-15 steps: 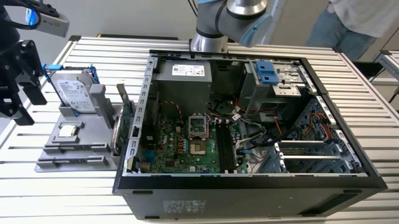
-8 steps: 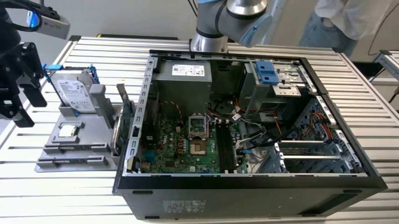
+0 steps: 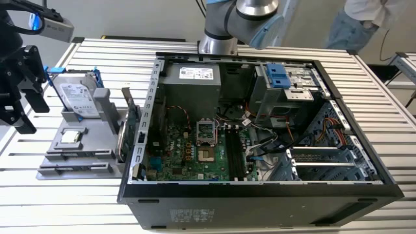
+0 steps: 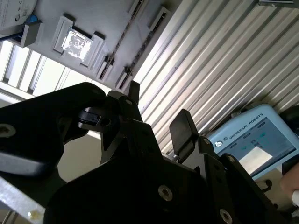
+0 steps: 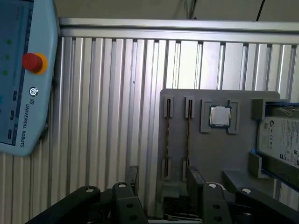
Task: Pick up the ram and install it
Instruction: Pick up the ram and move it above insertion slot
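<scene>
In the first wrist view the ram shows as two thin sticks on edge in the slots of a grey holder (image 5: 219,154): one ram stick (image 5: 188,140) and a second (image 5: 168,140) beside it. My black gripper (image 5: 163,179) hangs above the holder's slot end, open, with nothing between its fingers. In the second wrist view the gripper (image 4: 159,114) is also open, with the slots (image 4: 122,44) beyond it. In the exterior view the gripper (image 3: 31,117) hovers at the far left, beside the holder (image 3: 85,161) and left of the open computer case (image 3: 260,195).
The holder also carries a silver hard drive (image 3: 78,97), a processor chip (image 5: 219,115) and an upright green card (image 3: 130,122). Inside the case the motherboard (image 3: 195,156) has long black slots (image 3: 234,151). A teach pendant (image 5: 23,79) lies on the ribbed table. A person (image 3: 364,19) stands behind.
</scene>
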`<state>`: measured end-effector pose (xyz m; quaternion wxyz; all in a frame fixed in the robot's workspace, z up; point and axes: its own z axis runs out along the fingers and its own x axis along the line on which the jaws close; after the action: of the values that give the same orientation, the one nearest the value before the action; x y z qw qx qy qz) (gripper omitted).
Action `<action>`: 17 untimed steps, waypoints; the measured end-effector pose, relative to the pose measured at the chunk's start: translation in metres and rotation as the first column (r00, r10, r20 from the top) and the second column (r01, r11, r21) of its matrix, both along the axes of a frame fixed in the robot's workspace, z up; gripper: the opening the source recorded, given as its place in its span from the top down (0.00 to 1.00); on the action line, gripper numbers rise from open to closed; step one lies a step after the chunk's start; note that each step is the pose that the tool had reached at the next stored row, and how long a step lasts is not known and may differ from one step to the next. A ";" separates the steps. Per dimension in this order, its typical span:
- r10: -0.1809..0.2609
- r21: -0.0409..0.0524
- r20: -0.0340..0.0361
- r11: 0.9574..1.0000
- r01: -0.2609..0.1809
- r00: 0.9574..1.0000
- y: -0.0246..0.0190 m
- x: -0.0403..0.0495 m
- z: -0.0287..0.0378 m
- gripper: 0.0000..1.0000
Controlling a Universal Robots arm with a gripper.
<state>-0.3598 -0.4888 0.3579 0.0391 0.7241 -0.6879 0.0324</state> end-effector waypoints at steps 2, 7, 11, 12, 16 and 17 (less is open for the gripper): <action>0.000 0.000 0.000 1.000 0.000 1.000 0.0001 0.0000 -0.0005 0.00; 0.000 -0.001 0.000 1.000 0.000 1.000 0.0003 0.0000 -0.0023 0.00; 0.000 -0.003 0.000 1.000 0.000 1.000 0.0007 0.0000 -0.0044 0.00; 0.000 -0.003 0.000 1.000 0.000 1.000 0.0008 0.0000 -0.0049 0.00; 0.000 -0.004 0.001 1.000 0.000 1.000 0.0011 0.0000 -0.0069 0.00; 0.000 -0.004 0.001 1.000 0.000 1.000 0.0011 0.0000 -0.0073 0.00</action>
<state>-0.3598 -0.4876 0.3506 0.0403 0.7240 -0.6878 0.0340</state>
